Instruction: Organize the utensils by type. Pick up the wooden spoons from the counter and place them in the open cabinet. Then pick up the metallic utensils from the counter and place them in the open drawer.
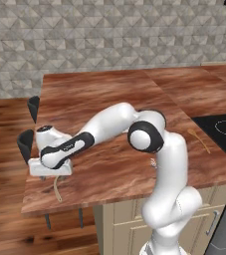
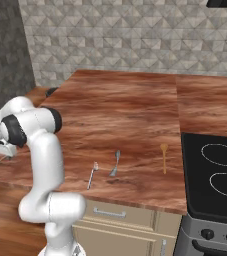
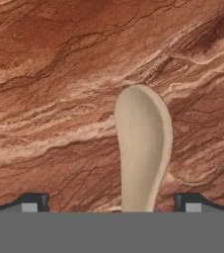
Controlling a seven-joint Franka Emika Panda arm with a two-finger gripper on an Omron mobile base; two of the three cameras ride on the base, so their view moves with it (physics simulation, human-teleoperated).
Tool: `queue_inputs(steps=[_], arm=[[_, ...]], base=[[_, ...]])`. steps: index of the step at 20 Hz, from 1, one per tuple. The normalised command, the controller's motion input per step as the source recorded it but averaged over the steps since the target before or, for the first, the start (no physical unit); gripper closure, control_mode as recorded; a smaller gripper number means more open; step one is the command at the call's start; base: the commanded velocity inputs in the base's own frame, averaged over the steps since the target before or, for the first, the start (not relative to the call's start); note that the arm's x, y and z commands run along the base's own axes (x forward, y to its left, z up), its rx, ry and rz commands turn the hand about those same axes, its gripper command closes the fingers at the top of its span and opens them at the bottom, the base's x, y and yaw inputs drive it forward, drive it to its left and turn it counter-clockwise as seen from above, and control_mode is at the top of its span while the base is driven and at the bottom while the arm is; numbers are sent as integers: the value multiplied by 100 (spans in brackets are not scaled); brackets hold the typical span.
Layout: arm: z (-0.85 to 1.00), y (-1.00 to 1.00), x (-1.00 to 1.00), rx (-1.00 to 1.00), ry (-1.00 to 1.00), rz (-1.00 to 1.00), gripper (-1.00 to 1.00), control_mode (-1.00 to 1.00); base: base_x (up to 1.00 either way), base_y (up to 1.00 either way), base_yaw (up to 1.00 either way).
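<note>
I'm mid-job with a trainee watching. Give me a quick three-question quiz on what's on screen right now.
1. True or false: the fingers are shut on the wooden spoon.
2. What lies between the fork and the second wooden spoon, the one nearer the stovetop? A: a silver spoon. B: a knife. C: a cup.
3. How many wooden spoons lie on the counter?

Key: 1 false, they stand open either side of it. 2 A. 3 two.

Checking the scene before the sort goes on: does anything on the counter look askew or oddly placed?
Nothing spilled or damaged. One wooden spoon lies near the counter's front left edge, under the open end effector, far apart from the other wooden spoon, metal spoon and fork.
</note>
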Motion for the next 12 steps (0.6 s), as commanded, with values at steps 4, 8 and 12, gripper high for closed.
queue_inputs(steps=[4,8,12], arm=[[-30,2,0,0,0,0,-100,-100],[-31,0,0,0,0,0,-100,-100],[-35,-1,0,1,0,0,-100,-100]], base=[[0,0,0],[0,0,0],[0,0,0]])
